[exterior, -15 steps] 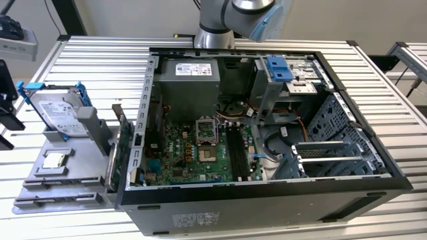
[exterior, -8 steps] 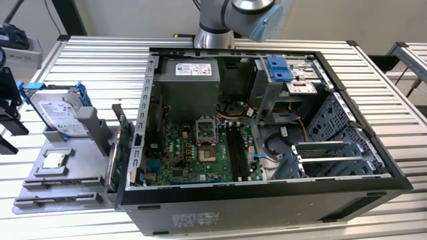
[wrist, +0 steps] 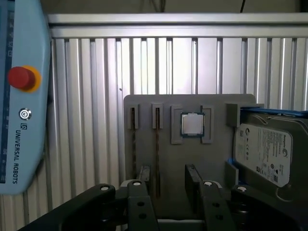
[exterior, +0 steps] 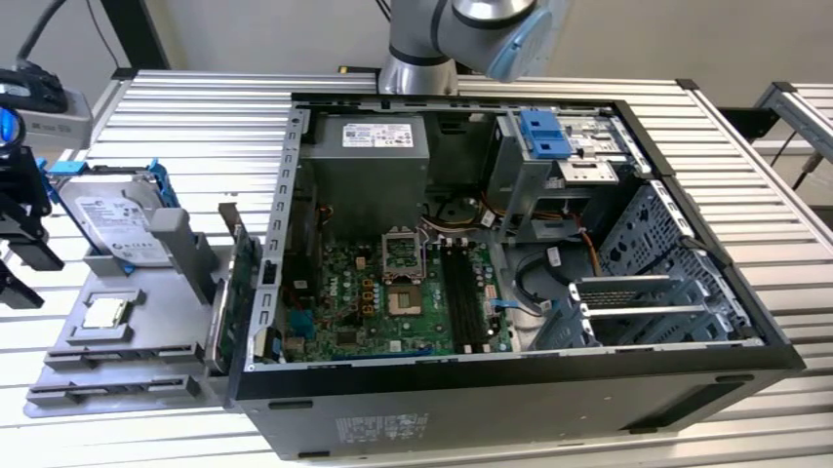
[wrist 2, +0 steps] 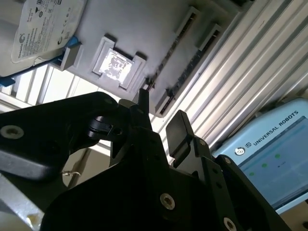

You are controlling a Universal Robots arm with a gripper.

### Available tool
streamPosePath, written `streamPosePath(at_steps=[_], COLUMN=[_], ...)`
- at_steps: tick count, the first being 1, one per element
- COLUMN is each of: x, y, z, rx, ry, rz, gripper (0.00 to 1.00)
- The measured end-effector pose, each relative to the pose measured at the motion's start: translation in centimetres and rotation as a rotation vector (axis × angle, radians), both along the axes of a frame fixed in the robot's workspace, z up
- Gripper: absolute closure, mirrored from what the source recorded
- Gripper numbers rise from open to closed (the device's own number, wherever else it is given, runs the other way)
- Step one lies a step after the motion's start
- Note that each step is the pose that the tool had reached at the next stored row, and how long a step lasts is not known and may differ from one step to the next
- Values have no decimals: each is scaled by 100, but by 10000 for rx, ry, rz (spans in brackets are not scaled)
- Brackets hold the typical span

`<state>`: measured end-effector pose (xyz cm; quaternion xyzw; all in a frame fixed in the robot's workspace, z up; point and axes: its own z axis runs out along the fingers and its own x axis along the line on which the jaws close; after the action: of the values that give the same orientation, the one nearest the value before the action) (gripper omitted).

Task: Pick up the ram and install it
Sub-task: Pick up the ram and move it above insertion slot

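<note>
Grey plastic made up the holder tray [wrist: 211,108] that lay on the ribbed aluminium table [wrist: 96,72]. The ram [wrist: 157,154] stood on its thin edge in one of two narrow slots cut into the tray, beside the recess with the square processor [wrist: 193,125]; the neighbouring slot seemed to carry a similar strip, though that could not be settled. The gripper [wrist: 168,179] hung over the tray's end with its black fingers [wrist: 193,178] spread apart and nothing between them. In the first wrist view the ram's long axis ran straight away from the gripper, in line with the gap and closer to one finger than the other, so the pads faced the stick's two flat sides rather than its ends. No contact showed. Room looked adequate around the slots: the hard drive [wrist: 267,154] in its blue bracket lay flat past the processor, apart from them, and a teach pendant [wrist: 21,120] lay on the table on the opposite side. In the exterior view the open computer case [exterior: 521,400] sat just beside the tray, its motherboard's long black memory slots [exterior: 458,292] looking vacant.
</note>
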<state>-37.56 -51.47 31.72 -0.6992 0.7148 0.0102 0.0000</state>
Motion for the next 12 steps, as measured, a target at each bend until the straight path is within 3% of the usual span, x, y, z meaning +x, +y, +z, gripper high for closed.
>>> streamPosePath(at_steps=[6,12], x=[0,0], y=[-9,-18], z=[-68,-82], rx=[-1,-2], ry=[1,18], rz=[1,0], gripper=[0,0])
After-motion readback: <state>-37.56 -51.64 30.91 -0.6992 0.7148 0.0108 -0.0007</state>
